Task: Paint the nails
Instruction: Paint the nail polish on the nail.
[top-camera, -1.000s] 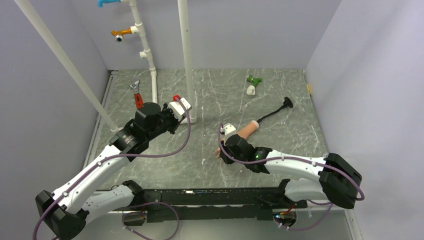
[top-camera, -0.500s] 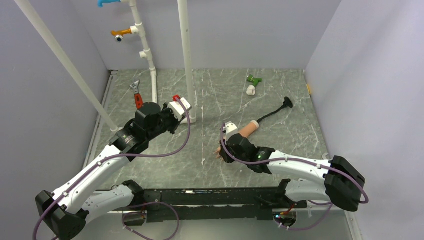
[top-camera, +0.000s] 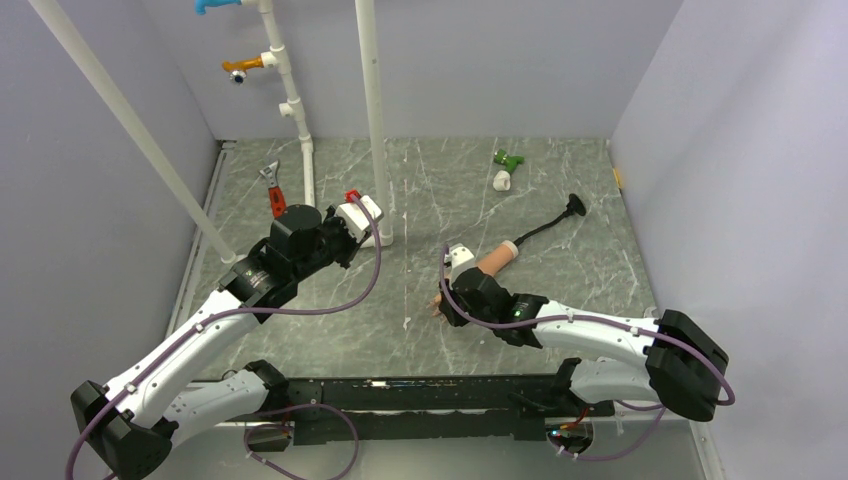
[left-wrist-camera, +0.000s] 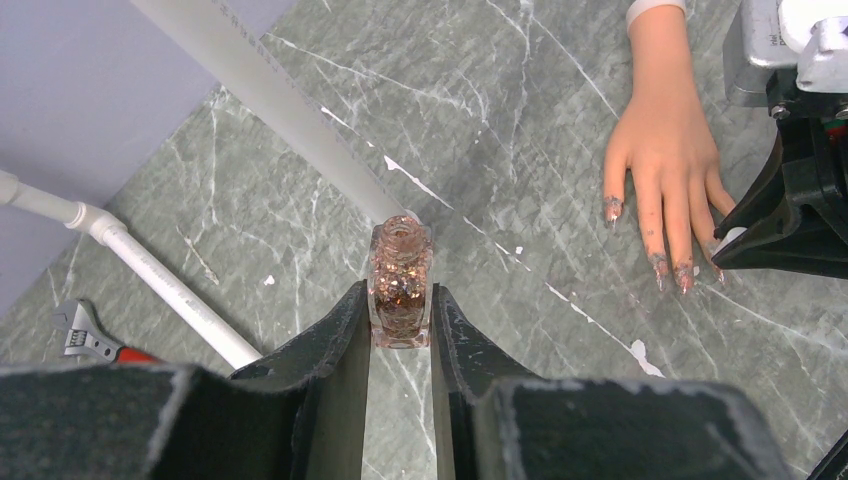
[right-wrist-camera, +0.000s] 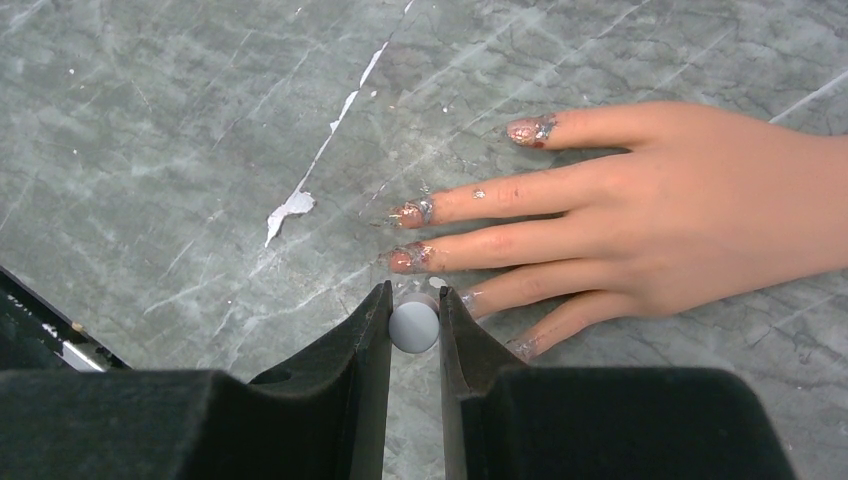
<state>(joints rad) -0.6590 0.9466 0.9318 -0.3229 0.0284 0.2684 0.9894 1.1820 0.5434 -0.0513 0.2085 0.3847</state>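
With the mannequin hand (right-wrist-camera: 700, 200) flat on the table (right-wrist-camera: 150, 150), the right tool (right-wrist-camera: 413, 302), pinching the brush cap (right-wrist-camera: 414, 326) beside a fingertip, should lay light strokes only on the nails (right-wrist-camera: 524, 130), while the left tool (left-wrist-camera: 400, 318), clamped on the glitter bottle (left-wrist-camera: 400, 275), holds it upright.

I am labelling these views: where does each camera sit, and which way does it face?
Top external: above and behind, looking down on the table; both arms show.
Left wrist: faces the mannequin hand; left gripper shows, shut on a glitter bottle.
Right wrist: looks down at the nails; right gripper shows, shut on a round cap.
Shared: both wrist views show that hand.
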